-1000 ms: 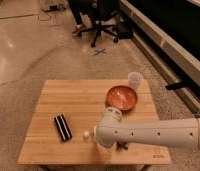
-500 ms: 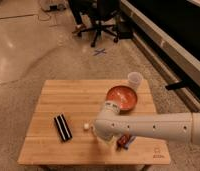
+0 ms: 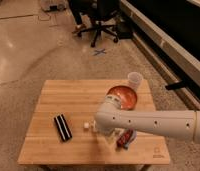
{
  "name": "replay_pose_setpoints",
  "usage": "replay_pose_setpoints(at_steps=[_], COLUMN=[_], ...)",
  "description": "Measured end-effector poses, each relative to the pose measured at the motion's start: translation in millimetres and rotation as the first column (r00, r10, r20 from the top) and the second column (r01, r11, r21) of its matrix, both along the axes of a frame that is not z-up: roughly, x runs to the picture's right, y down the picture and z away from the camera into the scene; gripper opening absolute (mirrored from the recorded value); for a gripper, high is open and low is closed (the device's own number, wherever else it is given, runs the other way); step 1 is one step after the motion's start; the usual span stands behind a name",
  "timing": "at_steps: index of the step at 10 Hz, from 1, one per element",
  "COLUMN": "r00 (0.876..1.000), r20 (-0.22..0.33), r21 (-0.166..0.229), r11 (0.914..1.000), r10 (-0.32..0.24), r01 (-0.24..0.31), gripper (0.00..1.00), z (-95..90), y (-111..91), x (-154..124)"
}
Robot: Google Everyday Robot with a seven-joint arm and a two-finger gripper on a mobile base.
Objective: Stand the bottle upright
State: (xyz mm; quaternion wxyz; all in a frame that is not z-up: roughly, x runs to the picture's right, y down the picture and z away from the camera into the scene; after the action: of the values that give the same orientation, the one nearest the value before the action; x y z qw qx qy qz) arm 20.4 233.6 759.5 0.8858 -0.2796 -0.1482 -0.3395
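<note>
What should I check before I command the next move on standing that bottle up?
1. Sight of the bottle: ok, its capped end pokes out left of the arm, lying on the table.
2. Place of the tool: ok, low under the wrist, just right of the cap.
3. Opening of the tool: ok, open.
4. Contact with the bottle's body: cannot tell, the arm hides it.
5. Room from the black box: ok, it lies apart to the left.
6. Room from the dark red packet: not ok, it lies right beside the tool.
</note>
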Motion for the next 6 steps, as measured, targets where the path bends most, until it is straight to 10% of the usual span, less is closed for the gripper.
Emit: replay_pose_setpoints(at_steps=[6], r00=[1.0], r20=[-0.019], r21=[0.004], r11=[1.0], r10=[-0.002], r01=[0.002], gripper=[0.65], z=[0.6], y=[-2.7], x=[1.4])
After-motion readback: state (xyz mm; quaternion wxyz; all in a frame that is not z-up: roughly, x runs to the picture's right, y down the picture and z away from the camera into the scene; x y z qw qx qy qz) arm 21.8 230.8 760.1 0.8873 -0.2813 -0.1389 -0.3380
